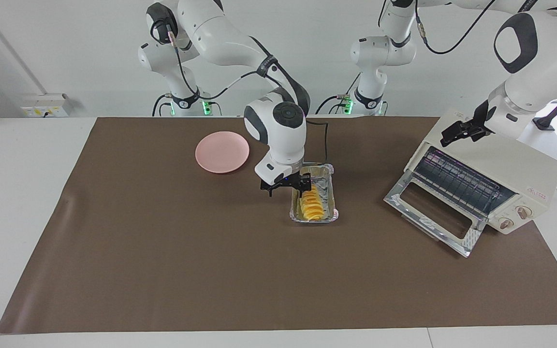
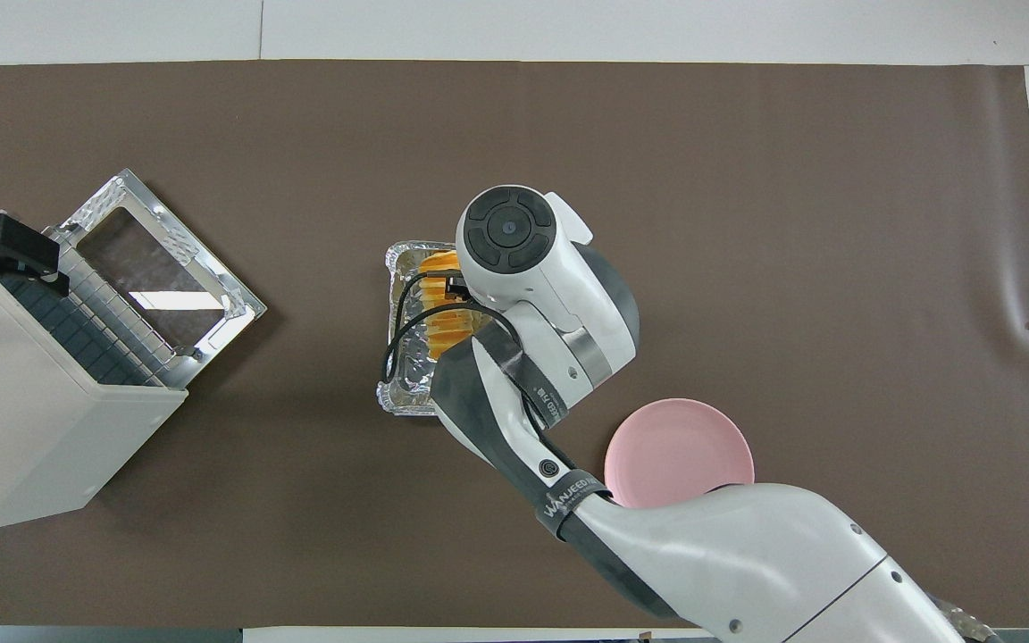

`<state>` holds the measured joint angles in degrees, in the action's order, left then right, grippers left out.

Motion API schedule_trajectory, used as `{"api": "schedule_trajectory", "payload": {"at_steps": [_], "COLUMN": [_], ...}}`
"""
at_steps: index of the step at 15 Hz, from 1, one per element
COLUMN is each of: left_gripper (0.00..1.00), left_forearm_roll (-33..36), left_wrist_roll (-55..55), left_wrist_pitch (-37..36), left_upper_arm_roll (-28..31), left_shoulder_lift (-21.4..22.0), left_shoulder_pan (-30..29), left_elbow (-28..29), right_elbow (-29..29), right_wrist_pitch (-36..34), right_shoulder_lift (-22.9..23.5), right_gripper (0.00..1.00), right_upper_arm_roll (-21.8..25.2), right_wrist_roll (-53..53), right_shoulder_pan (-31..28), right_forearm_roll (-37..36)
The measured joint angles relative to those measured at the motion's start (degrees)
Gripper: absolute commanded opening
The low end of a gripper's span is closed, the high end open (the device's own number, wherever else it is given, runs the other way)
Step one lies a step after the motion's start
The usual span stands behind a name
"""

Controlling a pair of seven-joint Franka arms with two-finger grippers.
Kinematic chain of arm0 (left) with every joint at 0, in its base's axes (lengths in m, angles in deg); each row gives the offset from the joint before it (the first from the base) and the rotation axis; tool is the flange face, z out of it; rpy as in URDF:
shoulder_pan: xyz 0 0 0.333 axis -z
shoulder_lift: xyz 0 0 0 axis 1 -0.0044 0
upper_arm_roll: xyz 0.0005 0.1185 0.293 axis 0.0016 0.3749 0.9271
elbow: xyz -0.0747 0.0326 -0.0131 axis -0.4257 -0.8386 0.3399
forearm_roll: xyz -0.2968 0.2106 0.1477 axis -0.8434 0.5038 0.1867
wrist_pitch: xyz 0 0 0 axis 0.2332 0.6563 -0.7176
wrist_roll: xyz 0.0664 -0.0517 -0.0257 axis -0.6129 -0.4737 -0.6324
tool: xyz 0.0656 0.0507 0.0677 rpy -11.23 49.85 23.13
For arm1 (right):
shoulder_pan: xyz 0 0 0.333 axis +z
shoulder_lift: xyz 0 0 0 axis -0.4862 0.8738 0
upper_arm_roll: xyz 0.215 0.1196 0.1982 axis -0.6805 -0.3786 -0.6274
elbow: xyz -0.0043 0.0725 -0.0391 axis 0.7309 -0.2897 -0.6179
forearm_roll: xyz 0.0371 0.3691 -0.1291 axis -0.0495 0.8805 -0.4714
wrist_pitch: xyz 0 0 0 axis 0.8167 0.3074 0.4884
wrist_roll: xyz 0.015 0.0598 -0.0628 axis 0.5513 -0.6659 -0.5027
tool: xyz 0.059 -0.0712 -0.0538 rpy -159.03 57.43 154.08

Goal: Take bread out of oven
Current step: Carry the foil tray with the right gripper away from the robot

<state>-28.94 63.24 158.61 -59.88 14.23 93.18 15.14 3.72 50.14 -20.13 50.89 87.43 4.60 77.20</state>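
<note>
The bread (image 1: 313, 207) is a ridged golden-yellow loaf lying in a crinkled foil tray (image 1: 330, 191) on the brown mat, outside the oven. My right gripper (image 1: 305, 187) is just over the tray at the loaf's end nearer to the robots. In the overhead view the right hand covers part of the bread (image 2: 450, 323) and its tray (image 2: 400, 393). The cream-white oven (image 1: 520, 164) stands at the left arm's end of the table with its glass door (image 1: 433, 212) folded down open. My left gripper (image 1: 455, 134) is over the oven's top front edge (image 2: 32, 268).
A round pink plate (image 1: 222, 151) lies on the mat nearer to the robots than the tray, toward the right arm's end; it shows in the overhead view too (image 2: 675, 446). The oven's wire rack (image 1: 457, 181) shows inside the open oven (image 2: 23, 429).
</note>
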Motion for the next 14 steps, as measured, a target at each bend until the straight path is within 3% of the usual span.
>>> {"api": "schedule_trajectory", "payload": {"at_steps": [3, 6, 9, 10, 11, 12, 13, 14], "left_gripper": [1.0, 1.0, 1.0, 1.0, 1.0, 1.0, 1.0, 1.0], "left_forearm_roll": [1.4, 2.5, 2.8, 2.8, 2.8, 2.8, 2.8, 2.8], "left_wrist_roll": [-1.6, -3.9, -5.9, -6.0, -6.0, -6.0, -6.0, -6.1], "left_wrist_pitch": [0.4, 2.2, 3.6, 3.8, 4.2, 4.7, 5.0, 5.2], "left_upper_arm_roll": [0.1, 0.0, -2.3, -3.7, -4.5, -4.9, -5.2, -5.3], "left_shoulder_lift": [4.3, 7.5, 8.0, 8.0, 8.0, 8.0, 8.0, 8.0], "left_shoulder_pan": [-0.1, -0.1, -2.7, -3.9, -4.2, -4.3, -4.3, -4.3], "left_elbow": [5.4, 9.3, 10.2, 10.2, 10.2, 10.2, 10.1, 10.0], "right_elbow": [0.0, -0.1, -0.6, -0.6, -0.7, -0.7, -0.7, -0.7], "right_wrist_pitch": [-0.5, -0.5, -0.5, -0.5, -0.5, -0.5, -0.5, -0.3], "right_shoulder_lift": [0.9, 1.5, 2.0, 2.1, 2.1, 2.1, 2.1, 2.1], "right_gripper": [1.0, 0.91, 0.8, 0.72, 0.54, 0.29, 0.1, 0.0], "right_upper_arm_roll": [0.0, 0.0, 0.0, 0.0, 0.0, 0.0, 0.0, 0.0], "right_wrist_roll": [0.0, -0.3, -1.7, -1.8, -1.9, -2.0, -2.0, -2.0], "right_shoulder_pan": [0.7, 1.1, 1.4, 1.4, 1.5, 1.7, 2.0, 2.4], "right_forearm_roll": [0.0, 0.0, 0.0, 0.0, 0.0, 0.0, 0.0, 0.0]}}
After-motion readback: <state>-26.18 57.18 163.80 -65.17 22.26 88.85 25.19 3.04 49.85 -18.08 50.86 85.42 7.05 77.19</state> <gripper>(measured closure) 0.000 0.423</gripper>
